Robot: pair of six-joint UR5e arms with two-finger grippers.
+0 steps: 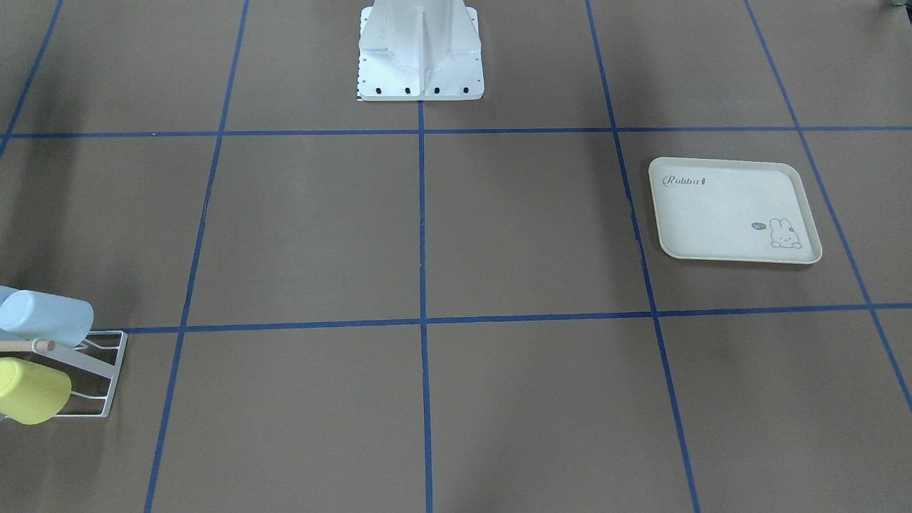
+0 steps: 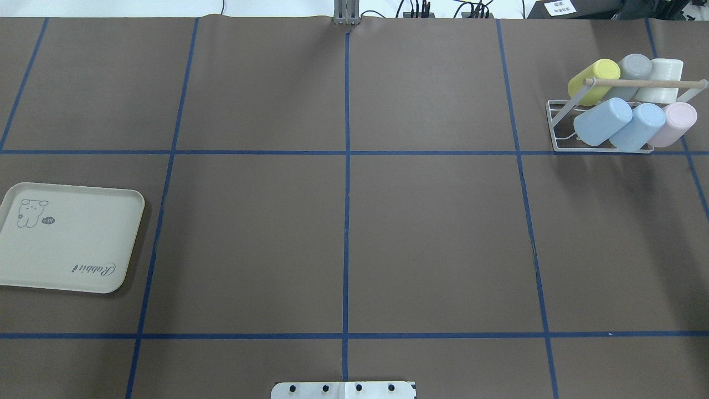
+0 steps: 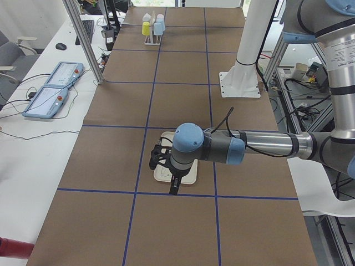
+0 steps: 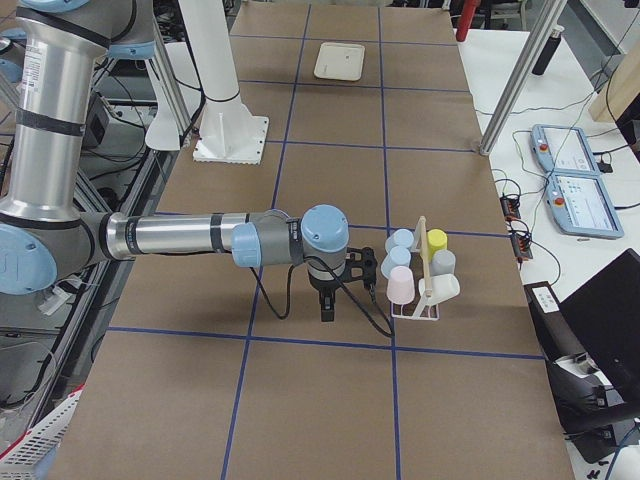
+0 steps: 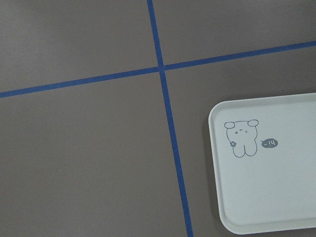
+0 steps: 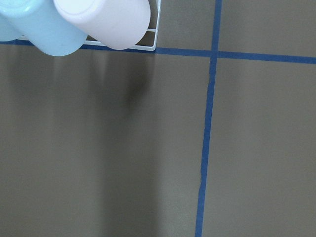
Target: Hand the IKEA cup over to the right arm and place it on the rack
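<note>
The white wire rack (image 2: 554,127) with its wooden dowel (image 2: 645,83) stands at the far right of the table. Several IKEA cups lie slanted on it: yellow (image 2: 592,80), grey, white, two light blue (image 2: 602,121) and pink (image 2: 673,123). The right arm's gripper (image 4: 328,305) hangs fingers-down just beside the rack (image 4: 425,310), apart from the cups; I cannot tell whether it is open or shut. The right wrist view catches a blue cup and the pink cup (image 6: 106,19) at its top edge. My left gripper (image 3: 174,187) hovers over the tray; its state is unclear too.
A cream rabbit-print tray (image 2: 72,238) lies bare at the table's left side, seen also in the left wrist view (image 5: 276,173). The white robot pedestal (image 1: 420,57) stands at the table's near middle edge. Blue tape lines grid the brown surface.
</note>
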